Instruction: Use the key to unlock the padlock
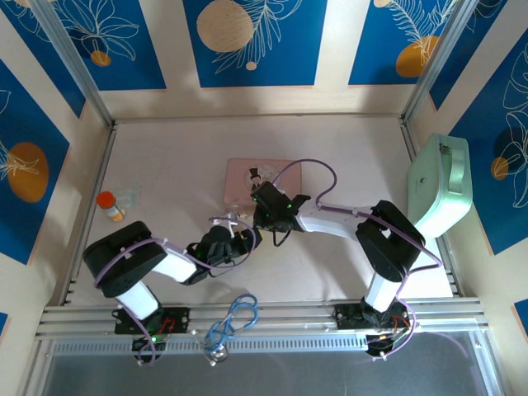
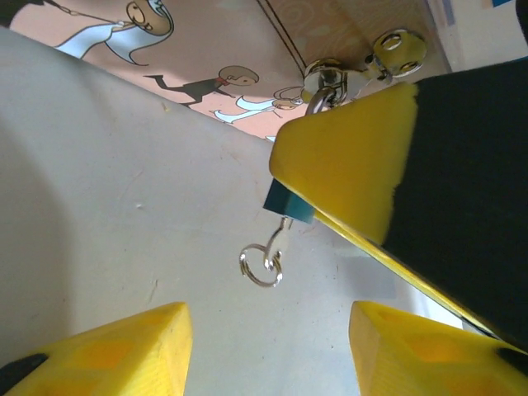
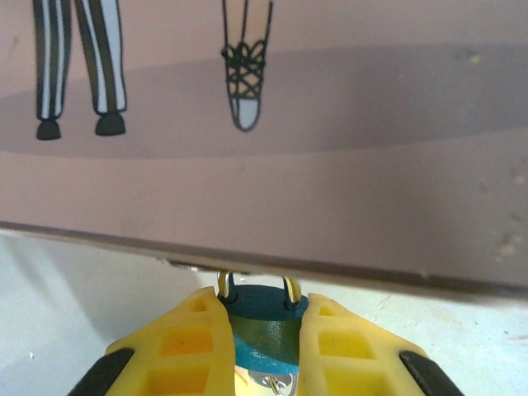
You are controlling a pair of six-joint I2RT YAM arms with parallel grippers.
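**Ana:** Where's the padlock right now?

**Me:** I've got the padlock (image 3: 264, 330) about mid-surface (image 1: 165, 165), just beside the near edge of the box (image 1: 247, 177). My right claw (image 3: 262, 304) is clenched on it. The teal body sits between the yellow fingers (image 3: 190, 338), and the shackle (image 3: 289, 289) points toward the box.

**Ana:** And your left claw?

**Me:** The left claw (image 2: 268, 318) is about half open and closing, with nothing between its fingers. It points at the padlock from the left-edge side, close but apart. On its camera I see a small ring (image 2: 262, 266) hanging under the teal body. There are also some silvery bits (image 2: 388, 54) by the box, too blurred for me to name.

**Ana:** Is the padlock touching the surface?

**Me:** I can't tell from here.

**Ana:** Anything else around?

**Me:** A mint case (image 1: 441, 186) at the right edge, a bottle (image 1: 110, 206) near the left edge, and a blue cord (image 1: 235, 318) at the near edge. All three are well apart from the claws.
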